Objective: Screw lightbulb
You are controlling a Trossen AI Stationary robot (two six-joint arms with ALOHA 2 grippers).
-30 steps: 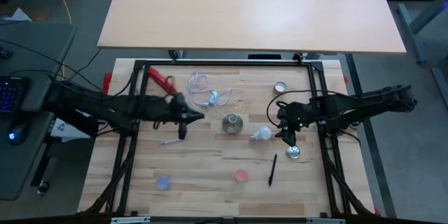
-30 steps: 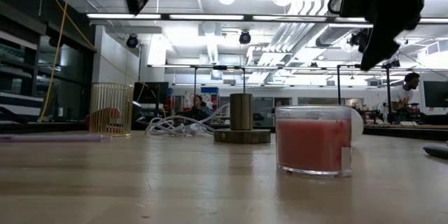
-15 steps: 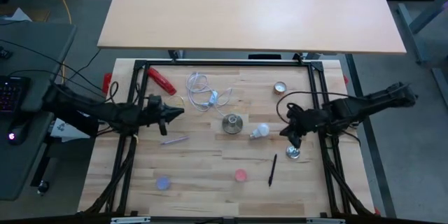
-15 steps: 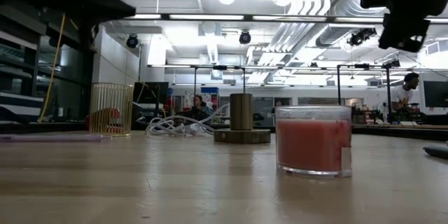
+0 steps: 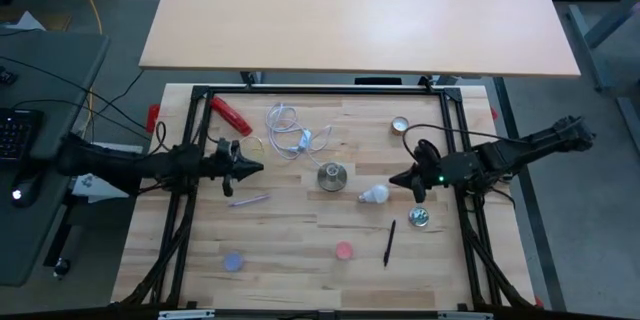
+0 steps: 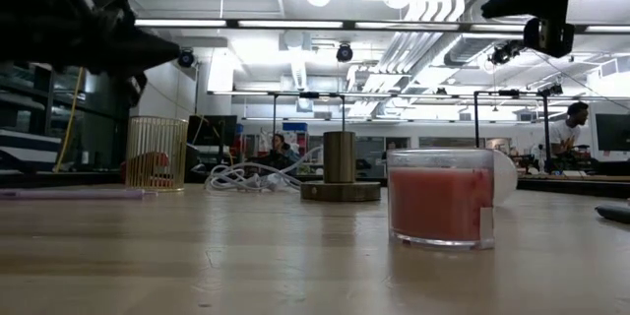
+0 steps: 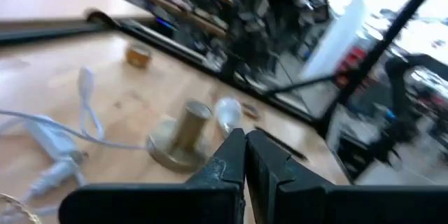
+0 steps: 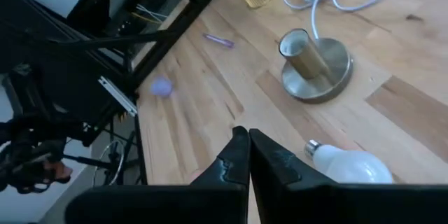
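Note:
The white lightbulb point(image 5: 374, 195) lies on its side on the wooden table, just right of the grey round socket stand point(image 5: 332, 176), and touches nothing else. In the right wrist view the lightbulb point(image 8: 346, 162) shows its silvery base toward the stand point(image 8: 315, 59). My right gripper point(image 5: 392, 180) hovers shut and empty a little right of the bulb, pointing toward the table's left. My left gripper point(image 5: 262, 168) is shut and empty near the table's left side, pointing level at the stand point(image 7: 183, 134) and the bulb point(image 7: 227, 112).
A red candle jar point(image 5: 343, 251) and a black pen point(image 5: 389, 242) lie toward the near edge. A silver disc point(image 5: 419, 218) sits below my right gripper. A white cable point(image 5: 288, 130), a red tool point(image 5: 230, 113) and a small tin point(image 5: 400, 125) lie toward the far edge. A purple pen point(image 5: 248, 200) lies at the left.
My left gripper has drawn back toward the table's left edge and sunk lower, staying shut. My right gripper has tipped up from pointing down at the table to pointing slantwise toward the table's left, beside the lightbulb, which stays lying on the table.

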